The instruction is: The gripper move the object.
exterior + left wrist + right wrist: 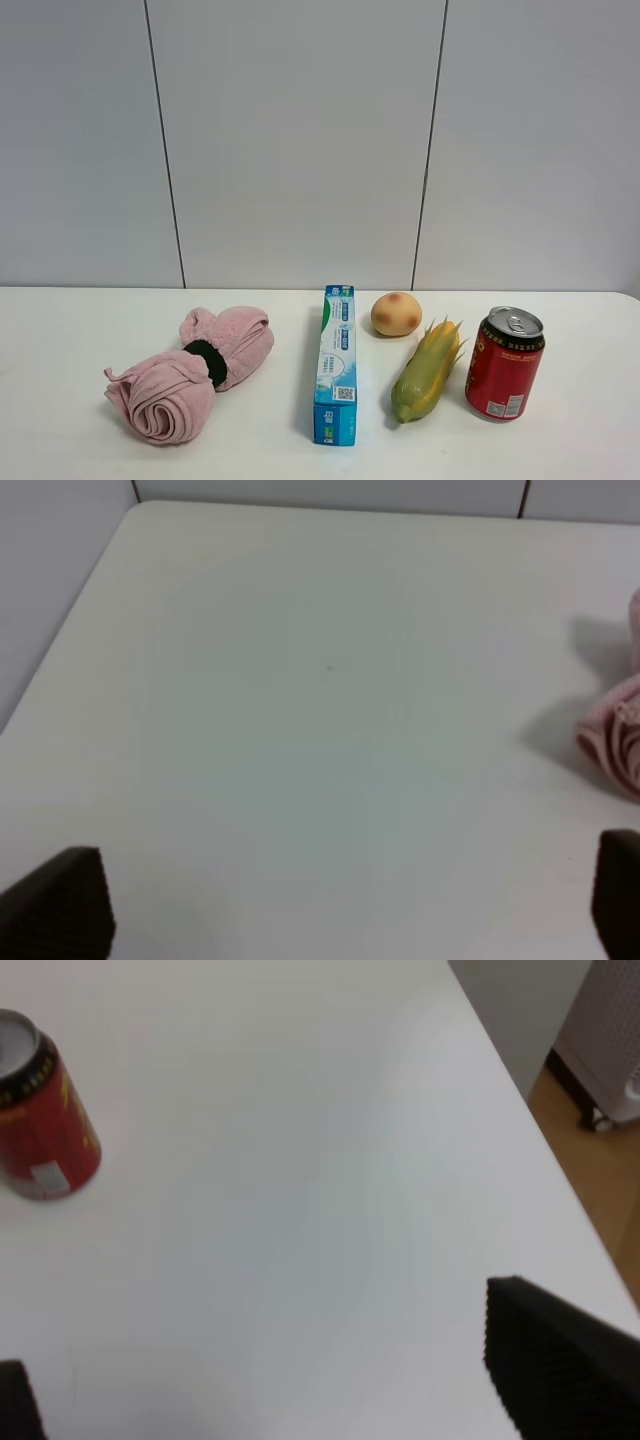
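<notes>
Your target, the red can, stands upright on the white table at the right end of a loose row of things, silver top and pull tab up, white label low on its side. Just to its left lies a corn cob, close to the can but apart from it, with a round tan fruit behind the cob. Next comes the blue-green long box, lying flat and pointing toward the wall, and well to the left of that a rolled pink towel with a dark band around its middle. From the high camera you see neither arm. Your right gripper hangs over bare table with its black fingers spread wide — nothing sits between them, and the can shows far off at the picture's edge, clear of the fingers. Your left gripper is spread wide too, its fingertips at opposite corners over bare tabletop, with only a fold of the pink towel showing at the side.
</notes>
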Robot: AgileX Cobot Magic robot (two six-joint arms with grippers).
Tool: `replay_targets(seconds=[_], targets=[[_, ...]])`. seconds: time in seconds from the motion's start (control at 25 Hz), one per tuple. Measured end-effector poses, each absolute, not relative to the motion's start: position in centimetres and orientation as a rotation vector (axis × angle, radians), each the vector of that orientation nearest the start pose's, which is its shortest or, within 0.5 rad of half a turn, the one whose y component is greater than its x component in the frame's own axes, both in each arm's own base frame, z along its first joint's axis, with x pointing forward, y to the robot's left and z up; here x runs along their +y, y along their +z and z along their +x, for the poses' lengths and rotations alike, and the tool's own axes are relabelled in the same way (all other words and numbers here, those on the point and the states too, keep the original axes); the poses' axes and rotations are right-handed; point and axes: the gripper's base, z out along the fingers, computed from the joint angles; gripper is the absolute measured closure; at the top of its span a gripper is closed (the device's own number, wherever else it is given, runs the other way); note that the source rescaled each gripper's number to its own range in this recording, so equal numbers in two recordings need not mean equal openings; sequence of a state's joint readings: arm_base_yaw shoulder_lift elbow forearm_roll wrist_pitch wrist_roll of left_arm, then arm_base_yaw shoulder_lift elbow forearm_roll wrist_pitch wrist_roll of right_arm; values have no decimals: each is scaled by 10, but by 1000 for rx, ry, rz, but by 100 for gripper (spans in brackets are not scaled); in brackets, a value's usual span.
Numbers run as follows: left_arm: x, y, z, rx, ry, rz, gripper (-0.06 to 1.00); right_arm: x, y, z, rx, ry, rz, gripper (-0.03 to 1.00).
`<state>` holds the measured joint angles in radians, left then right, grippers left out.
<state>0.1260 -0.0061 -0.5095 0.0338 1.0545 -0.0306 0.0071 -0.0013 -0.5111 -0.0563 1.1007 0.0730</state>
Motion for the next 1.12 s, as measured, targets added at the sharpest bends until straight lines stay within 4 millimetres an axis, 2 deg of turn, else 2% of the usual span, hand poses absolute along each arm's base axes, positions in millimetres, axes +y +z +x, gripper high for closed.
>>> replay_targets(seconds=[1.12], targets=[[2, 280, -7, 2017, 101, -160, -6, -4, 274, -3, 2049, -16, 71, 27]])
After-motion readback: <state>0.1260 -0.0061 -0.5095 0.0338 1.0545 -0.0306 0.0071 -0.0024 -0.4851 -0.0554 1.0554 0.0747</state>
